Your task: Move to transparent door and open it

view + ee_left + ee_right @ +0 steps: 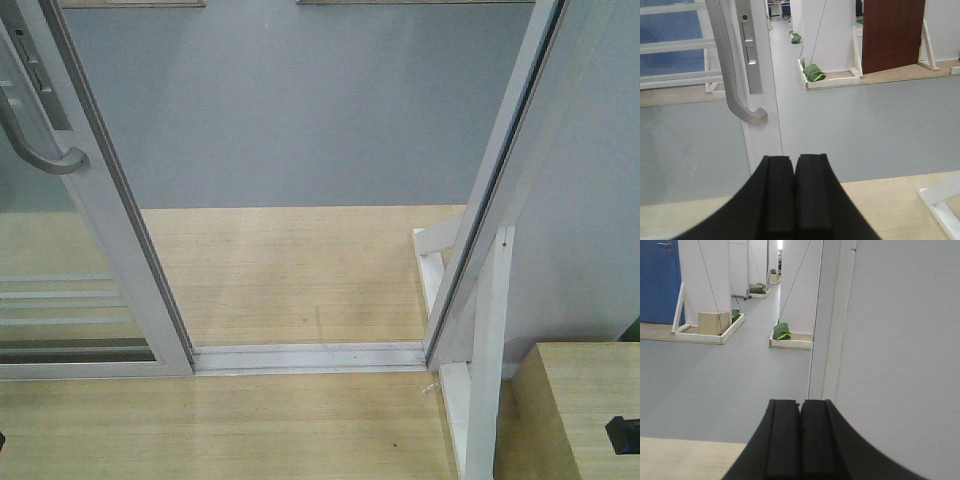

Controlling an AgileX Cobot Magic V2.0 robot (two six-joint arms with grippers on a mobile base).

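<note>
The transparent door stands at the left of the front view, its white stile slanting down to the floor track. Its curved grey handle hooks out near the top left. A wide gap lies between this stile and the slanted white post on the right. In the left wrist view the handle and lock plate are just above and left of my left gripper, which is shut on nothing and not touching them. My right gripper is shut and empty, facing the white post.
A white brace props the post at the lower right, beside a pale wooden box. Beyond the track lies wood flooring, then grey floor. Farther off are white panels with green bags, a brown door and a blue door.
</note>
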